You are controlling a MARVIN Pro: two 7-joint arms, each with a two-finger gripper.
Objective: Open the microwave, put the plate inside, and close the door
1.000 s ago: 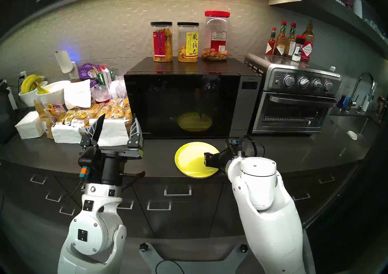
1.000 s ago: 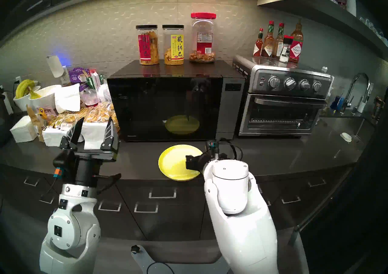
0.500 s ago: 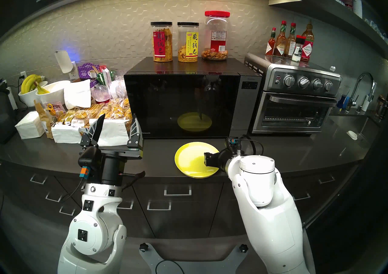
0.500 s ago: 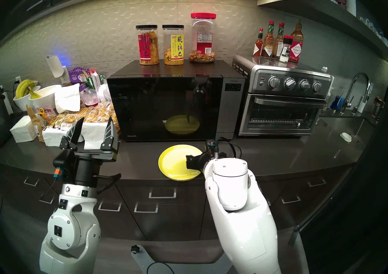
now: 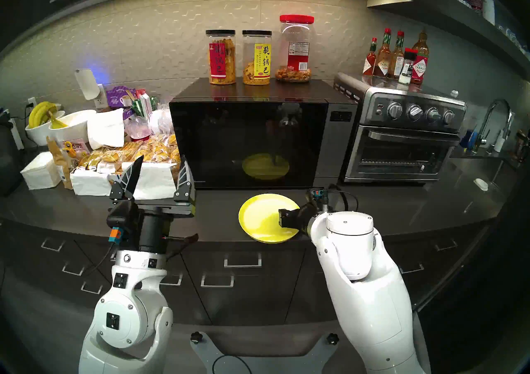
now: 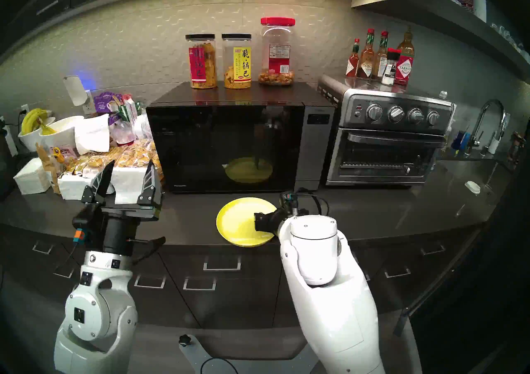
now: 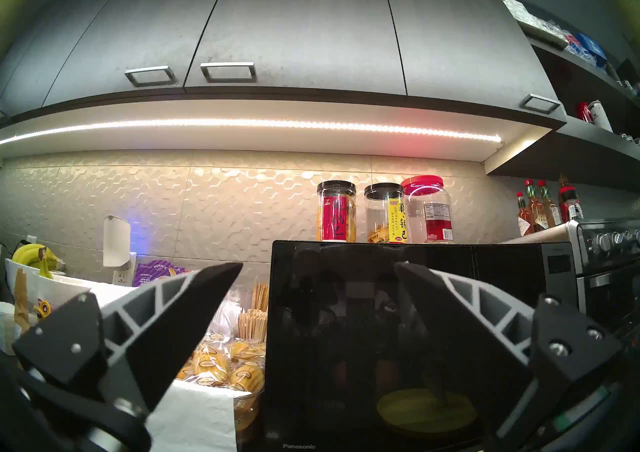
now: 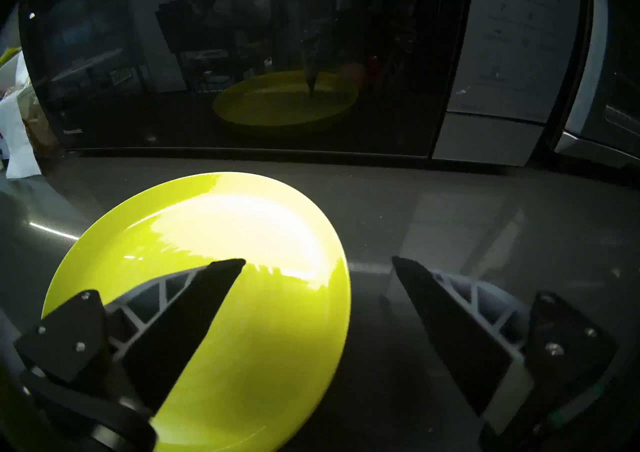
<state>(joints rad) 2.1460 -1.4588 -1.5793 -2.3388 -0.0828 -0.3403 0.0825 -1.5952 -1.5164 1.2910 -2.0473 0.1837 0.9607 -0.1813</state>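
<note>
Yellow plate (image 5: 262,217) flat on dark counter (image 5: 401,207), just before microwave (image 5: 258,144); door (image 5: 246,147) shut, mirrors plate. Right gripper (image 8: 318,262) spread wide, straddling plate's right rim, likely lining up pick. Left gripper (image 5: 157,174) spread, empty, raised near door's left edge, probably waiting.

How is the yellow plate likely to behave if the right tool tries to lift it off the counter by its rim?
The plate looks like thin glossy plastic, so probably light and stiff. That sheen, on an equally smooth counter, suggests it may skid away rather than tip up. It lies flat with a low rim, leaving little edge for the open right tool to get under.
</note>
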